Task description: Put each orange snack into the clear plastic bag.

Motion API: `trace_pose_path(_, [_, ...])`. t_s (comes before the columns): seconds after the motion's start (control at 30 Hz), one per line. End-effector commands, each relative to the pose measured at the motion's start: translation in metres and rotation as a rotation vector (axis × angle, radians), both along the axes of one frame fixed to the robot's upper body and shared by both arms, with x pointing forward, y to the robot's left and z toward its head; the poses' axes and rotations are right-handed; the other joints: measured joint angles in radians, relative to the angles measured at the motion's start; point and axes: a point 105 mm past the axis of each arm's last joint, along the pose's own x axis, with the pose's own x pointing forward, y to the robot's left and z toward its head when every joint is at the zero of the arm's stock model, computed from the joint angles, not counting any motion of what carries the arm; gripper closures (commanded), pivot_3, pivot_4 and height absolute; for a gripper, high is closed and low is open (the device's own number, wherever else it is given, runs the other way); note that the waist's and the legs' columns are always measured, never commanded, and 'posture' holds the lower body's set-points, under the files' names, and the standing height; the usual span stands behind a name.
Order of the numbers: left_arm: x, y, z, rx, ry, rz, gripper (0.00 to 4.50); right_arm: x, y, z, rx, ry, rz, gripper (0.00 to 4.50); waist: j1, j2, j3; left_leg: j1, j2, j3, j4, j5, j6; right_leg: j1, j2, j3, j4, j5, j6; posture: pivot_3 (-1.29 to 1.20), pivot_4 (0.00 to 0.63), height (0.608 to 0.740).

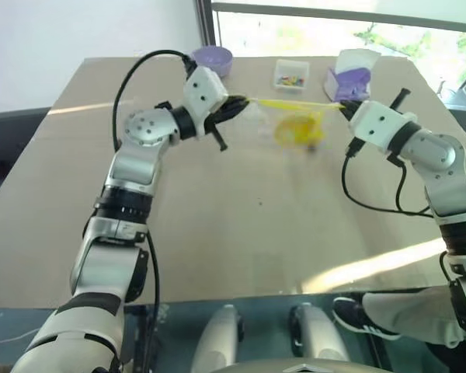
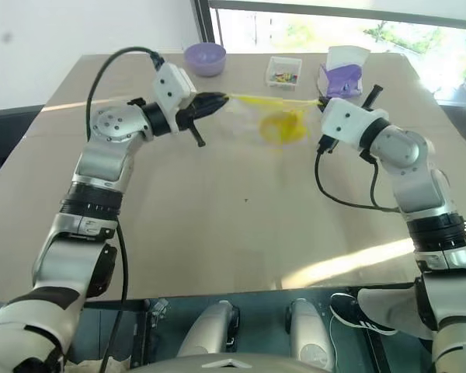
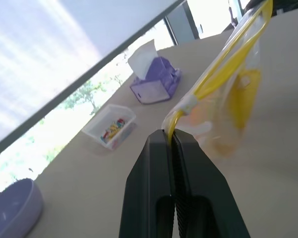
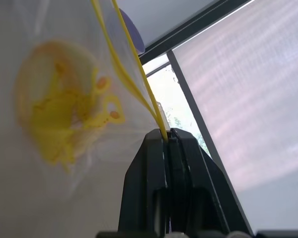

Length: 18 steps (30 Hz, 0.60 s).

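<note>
Jaws of both grippers clamped on clear plastic bag (image 1: 295, 116), orange snack (image 4: 54, 119) seemingly inside.

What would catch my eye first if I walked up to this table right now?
The clear plastic bag, stretched above the middle of the table between the left gripper and the right gripper, each shut on an end of its yellow zip strip. The orange snack hangs inside. Behind stand a purple bowl, a small clear box and a purple tissue box.

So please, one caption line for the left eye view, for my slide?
Both claws, left and right, hold the clear plastic bag stretched above the table, the orange snack inside.
</note>
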Motion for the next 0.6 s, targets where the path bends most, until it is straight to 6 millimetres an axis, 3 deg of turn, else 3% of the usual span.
trace_pose_path(0.03, [-0.022, 0.011, -0.020, 0.063, -0.030, -0.043, 4.50, -0.014, -0.010, -0.028, 0.014, 0.045, -0.013, 4.44, -0.001, 0.000, 0.000, 0.000, 0.000, 0.000, -0.001, 0.000, 0.000, 0.000, 0.000, 0.001, 0.000, 0.000, 0.000, 0.00, 0.150, 0.740])
trace_pose_path(0.1, [-0.038, 0.008, -0.054, 0.142, 0.016, -0.082, 4.50, -0.027, -0.005, -0.067, 0.006, 0.143, 0.008, 4.44, 0.000, 0.000, -0.001, 0.001, 0.000, 0.001, -0.003, -0.001, 0.001, 0.001, 0.000, 0.002, 0.000, 0.000, 0.000, 0.00, 0.150, 0.740])
trace_pose_path(0.17, [-0.045, 0.008, -0.069, 0.171, 0.045, -0.090, 4.50, -0.033, -0.004, -0.083, 0.009, 0.177, 0.005, 4.44, 0.001, 0.001, 0.000, 0.001, 0.000, 0.002, -0.004, -0.001, 0.002, 0.001, 0.000, 0.002, -0.001, 0.000, 0.000, 0.00, 0.150, 0.740])
trace_pose_path(0.23, [-0.056, 0.005, -0.100, 0.203, 0.132, -0.107, 4.50, -0.039, -0.007, -0.118, 0.004, 0.255, -0.022, 4.44, 0.003, 0.001, 0.001, -0.003, -0.001, 0.004, -0.001, -0.002, 0.004, -0.005, -0.001, 0.004, -0.001, 0.000, 0.001, 0.00, 0.150, 0.740])
trace_pose_path(0.3, [-0.064, 0.003, -0.115, 0.205, 0.187, -0.125, 4.50, -0.047, -0.007, -0.143, -0.025, 0.330, -0.016, 4.44, 0.003, 0.001, 0.001, -0.002, -0.001, 0.004, 0.003, -0.004, 0.007, -0.003, -0.001, 0.004, 0.001, 0.000, 0.001, 0.00, 0.150, 0.740])
trace_pose_path(0.37, [-0.066, 0.001, -0.114, 0.198, 0.196, -0.126, 4.50, -0.049, -0.009, -0.147, -0.024, 0.343, -0.016, 4.44, 0.004, 0.001, 0.001, 0.006, -0.001, 0.003, 0.003, -0.004, 0.007, 0.005, -0.001, 0.004, 0.001, 0.000, 0.001, 0.00, 0.150, 0.740])
trace_pose_path(0.53, [-0.061, 0.002, -0.104, 0.184, 0.154, -0.100, 4.50, -0.066, -0.020, -0.125, 0.028, 0.365, -0.003, 2.21, 0.004, 0.001, 0.000, 0.008, 0.000, 0.002, 0.005, -0.004, 0.007, 0.006, 0.002, 0.005, 0.004, 0.000, 0.000, 0.00, 0.150, 0.740])
trace_pose_path(0.6, [-0.059, 0.001, -0.100, 0.172, 0.128, -0.091, 4.50, -0.079, -0.019, -0.113, 0.011, 0.387, 0.036, 2.21, 0.007, 0.002, 0.001, 0.007, 0.000, 0.001, 0.005, -0.004, 0.007, 0.005, 0.001, 0.005, 0.005, 0.000, 0.000, 0.00, 0.150, 0.740])
